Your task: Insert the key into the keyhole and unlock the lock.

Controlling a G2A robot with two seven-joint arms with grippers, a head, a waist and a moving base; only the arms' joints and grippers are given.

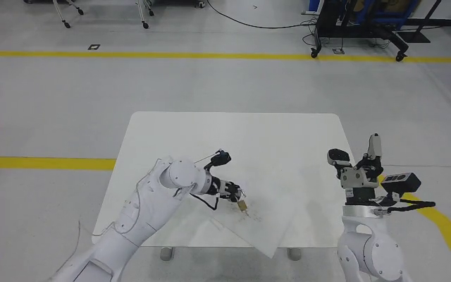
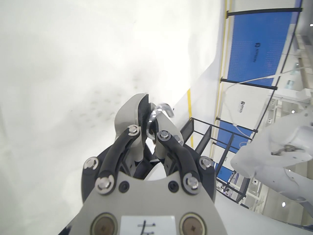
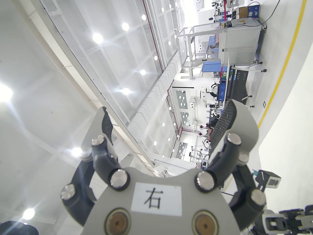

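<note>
Left gripper (image 2: 152, 113) clamped on padlock (image 1: 242, 204) by its shackle (image 2: 161, 107), lower centre of table (image 1: 296, 141); right gripper (image 3: 168, 111) wide open, empty, top view's right edge; lock could swivel on shackle, spoiling insertion.

A white label (image 2: 148, 225) bearing one black character sits on the base of the left gripper (image 2: 152, 113); the right gripper (image 3: 168, 111) carries a second label (image 3: 156, 198) (likewise one character).

We see a brass-yellow lock (image 1: 242, 205) against our white table (image 1: 296, 148), and yellow stripes (image 1: 211, 54) crossing the pale grey floor (image 1: 211, 84). Our right gripper (image 3: 168, 110) is grey, its black pads (image 3: 220, 125) finely cross-hatched.
</note>
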